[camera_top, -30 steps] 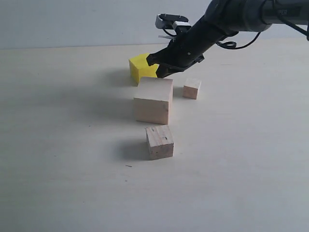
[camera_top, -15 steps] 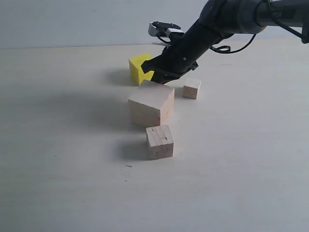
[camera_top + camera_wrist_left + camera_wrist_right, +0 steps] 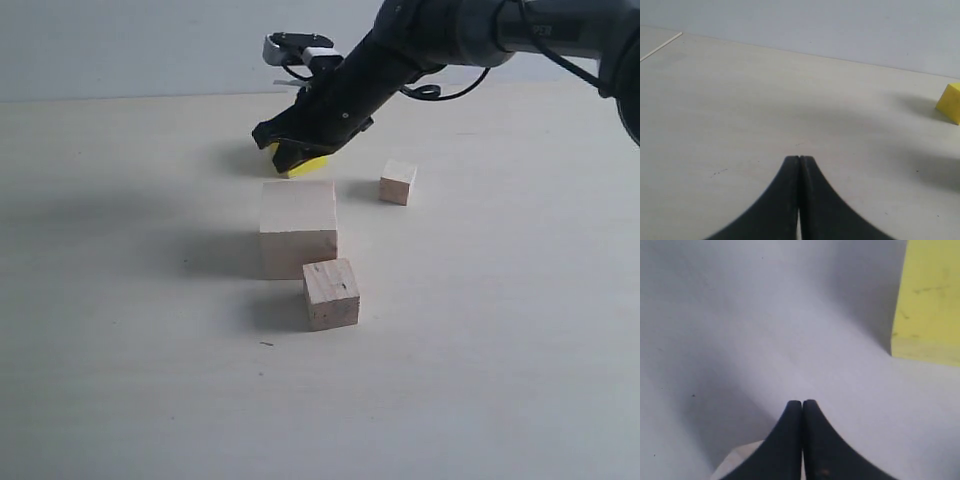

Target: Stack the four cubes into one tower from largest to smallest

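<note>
Nearest you sat the speckled cube (image 3: 331, 293), with the big cube (image 3: 298, 228) just behind it on the worktop (image 3: 120, 350). Beyond lay the yellow cube (image 3: 308, 166), half hidden by the right gripper (image 3: 283, 150). Its jaws were pressed together and empty, and the cube lay beside them, not between. The left gripper (image 3: 799, 162), jaws also pressed together, was well apart from that cube.

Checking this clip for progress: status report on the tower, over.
Left gripper shut, empty. Right gripper shut, empty, beside yellow cube. Large cube, speckled cube, tiny cube all on table, none stacked. Large cube's top bare.
</note>
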Robot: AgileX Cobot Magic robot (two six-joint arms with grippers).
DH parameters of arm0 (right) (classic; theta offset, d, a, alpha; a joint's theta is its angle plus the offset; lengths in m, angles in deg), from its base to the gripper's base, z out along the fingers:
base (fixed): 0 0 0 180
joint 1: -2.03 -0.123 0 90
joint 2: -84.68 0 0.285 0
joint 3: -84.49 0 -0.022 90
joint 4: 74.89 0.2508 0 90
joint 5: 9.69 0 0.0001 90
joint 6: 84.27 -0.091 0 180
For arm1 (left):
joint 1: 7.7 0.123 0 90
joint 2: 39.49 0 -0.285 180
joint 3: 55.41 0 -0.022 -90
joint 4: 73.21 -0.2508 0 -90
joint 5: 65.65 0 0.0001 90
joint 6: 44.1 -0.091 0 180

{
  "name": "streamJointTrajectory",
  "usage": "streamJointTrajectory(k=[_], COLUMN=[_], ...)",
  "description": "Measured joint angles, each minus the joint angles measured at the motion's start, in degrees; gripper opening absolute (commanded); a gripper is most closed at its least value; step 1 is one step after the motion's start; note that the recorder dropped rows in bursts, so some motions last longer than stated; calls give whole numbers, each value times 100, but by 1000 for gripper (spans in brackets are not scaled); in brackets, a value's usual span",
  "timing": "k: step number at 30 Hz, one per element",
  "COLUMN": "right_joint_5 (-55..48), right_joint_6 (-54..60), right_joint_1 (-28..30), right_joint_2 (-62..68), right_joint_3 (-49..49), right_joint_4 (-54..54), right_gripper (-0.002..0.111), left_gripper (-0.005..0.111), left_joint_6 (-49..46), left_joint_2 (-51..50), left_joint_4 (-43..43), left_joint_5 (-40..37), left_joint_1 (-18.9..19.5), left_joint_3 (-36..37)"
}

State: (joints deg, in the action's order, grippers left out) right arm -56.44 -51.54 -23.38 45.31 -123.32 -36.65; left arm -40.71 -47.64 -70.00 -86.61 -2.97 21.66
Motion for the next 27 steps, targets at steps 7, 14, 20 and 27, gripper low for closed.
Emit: streamJointTrajectory(k=[7,14,20,27], right_joint_5=[0,-784,-1179,-1435], right_joint_6=[-1245,-2790,-3100,-3238], right_joint_1=[0,0,0,0], right_joint_2=[-592,-849,-639,-251], right_joint_3=[-26,-26,33,56], right_joint_4=[-1449,-3249,-3338,-2977], right_gripper=[0,0,0,0], left_gripper=[0,0,0,0], left_joint_6=[0,0,0,0], left_joint_2=[0,0,0,0], left_joint_4=[0,0,0,0], left_joint_5=[0,0,0,0], left_joint_1=[0,0,0,0], left_joint_3=[0,0,0,0])
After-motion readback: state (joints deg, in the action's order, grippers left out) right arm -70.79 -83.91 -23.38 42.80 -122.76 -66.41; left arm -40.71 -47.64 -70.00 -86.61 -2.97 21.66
